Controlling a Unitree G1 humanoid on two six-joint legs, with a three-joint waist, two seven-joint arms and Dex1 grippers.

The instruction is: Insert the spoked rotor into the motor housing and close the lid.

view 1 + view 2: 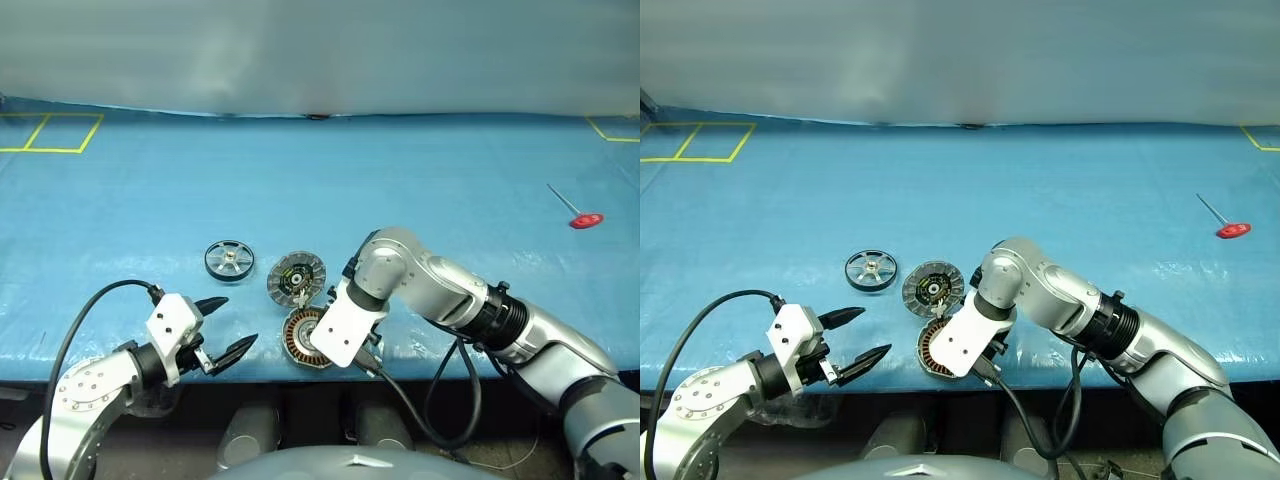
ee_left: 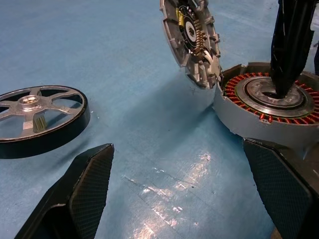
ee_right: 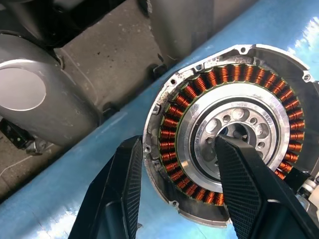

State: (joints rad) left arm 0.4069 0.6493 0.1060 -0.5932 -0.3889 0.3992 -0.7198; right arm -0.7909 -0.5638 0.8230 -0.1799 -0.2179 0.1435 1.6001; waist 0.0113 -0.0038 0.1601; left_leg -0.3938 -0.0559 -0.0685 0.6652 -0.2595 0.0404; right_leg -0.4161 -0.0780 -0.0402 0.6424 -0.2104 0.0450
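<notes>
Where coils ring it, motor housing (image 3: 234,134), copper, silver

A blue mat (image 1: 330,170) covers the work surface. Far to the right lies a thin metal tool with a red handle (image 1: 585,220), well apart from everything else. Yellow tape lines (image 1: 50,135) mark the far left corner, and more yellow tape (image 1: 612,130) the far right

Right pincer (image 3: 174,191) straddles the motor housing (image 3: 229,74) wall, one finger in its hub.

Bright, even overhead light, glossy glare
</notes>
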